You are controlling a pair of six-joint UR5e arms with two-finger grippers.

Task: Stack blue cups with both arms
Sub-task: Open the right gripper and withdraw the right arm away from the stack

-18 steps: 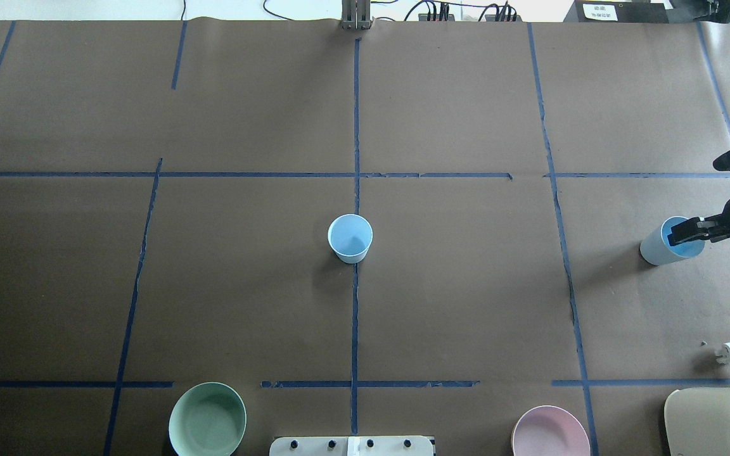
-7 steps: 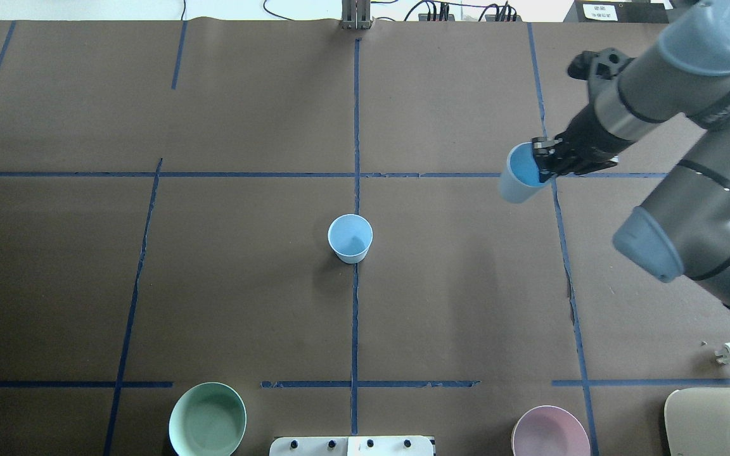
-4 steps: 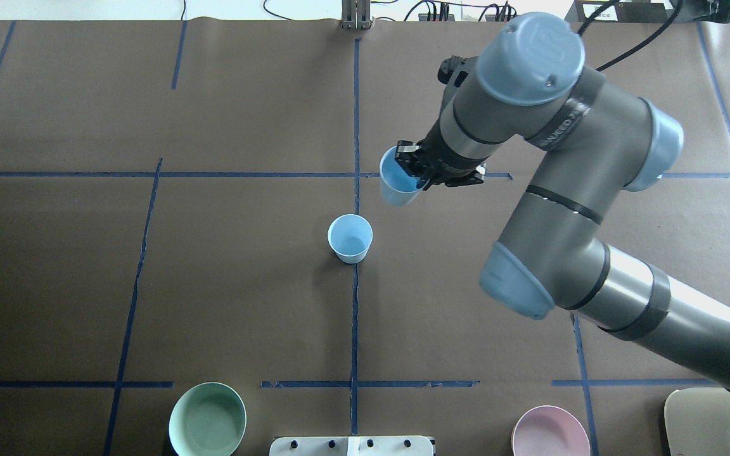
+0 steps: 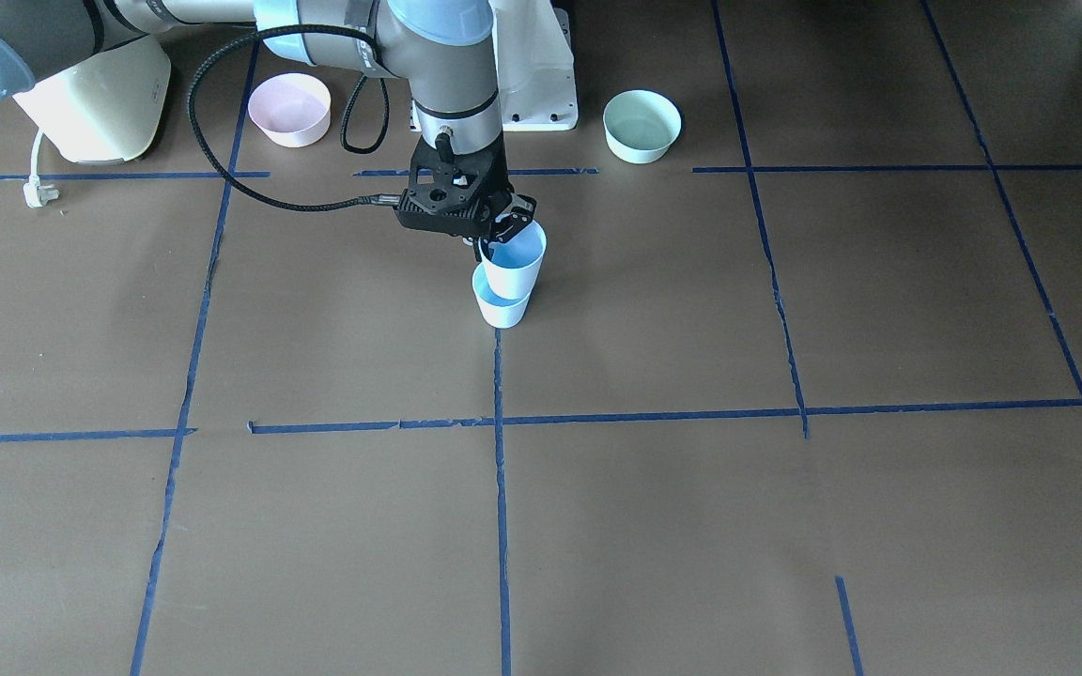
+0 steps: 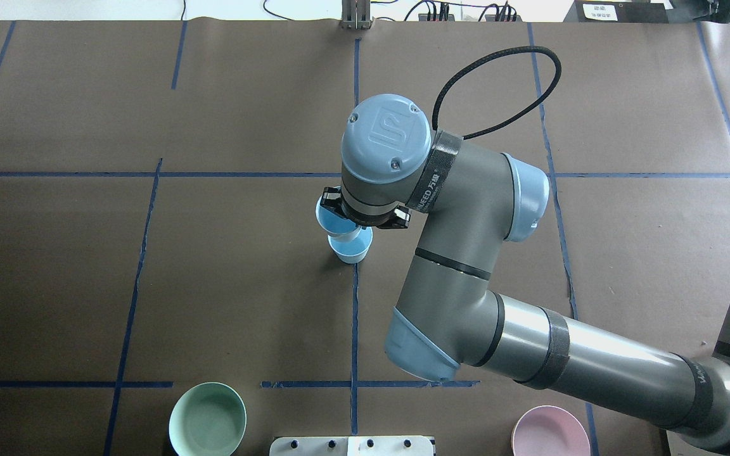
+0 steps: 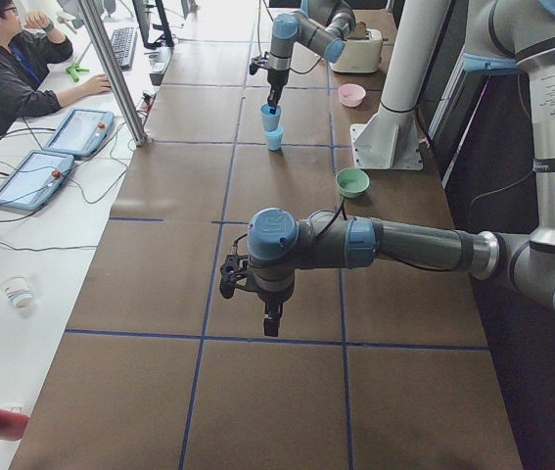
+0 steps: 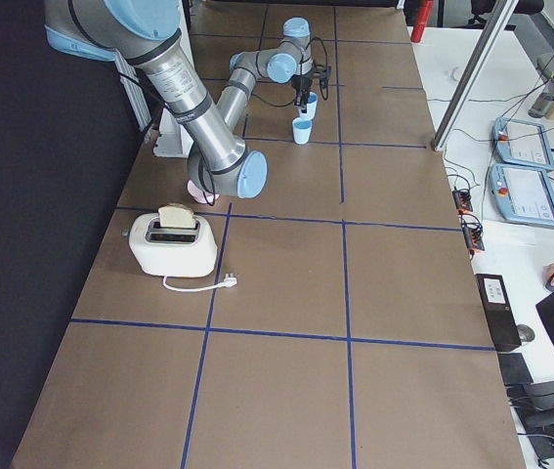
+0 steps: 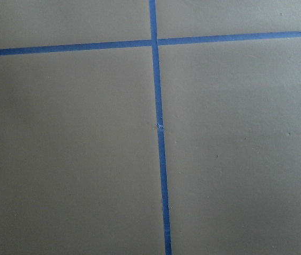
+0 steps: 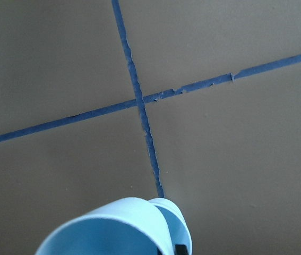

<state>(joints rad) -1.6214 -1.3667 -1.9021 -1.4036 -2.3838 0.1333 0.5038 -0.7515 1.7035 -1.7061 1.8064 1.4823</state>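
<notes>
Right pincer (image 4: 501, 230) clamped on rim of upper cup (image 4: 514, 264); cup slightly tilted, lifted off desk (image 4: 738, 545). Lower cup (image 4: 502, 308) upright at desk centre, on blue tape line (image 4: 501, 488), directly beneath upper cup. Right side view shows no clear gap between cups. Left pincer (image 6: 270, 321) hangs over desk's left end, well apart from cups; cannot tell how far open.

Pink bowl (image 4: 289, 110), mint-green bowl (image 4: 641, 125), cream toaster (image 7: 172, 244) with perhaps bread (image 7: 177, 215), blue tape grid (image 8: 160, 133)

Four exterior views — same blue cups (image 4: 513, 268)
</notes>
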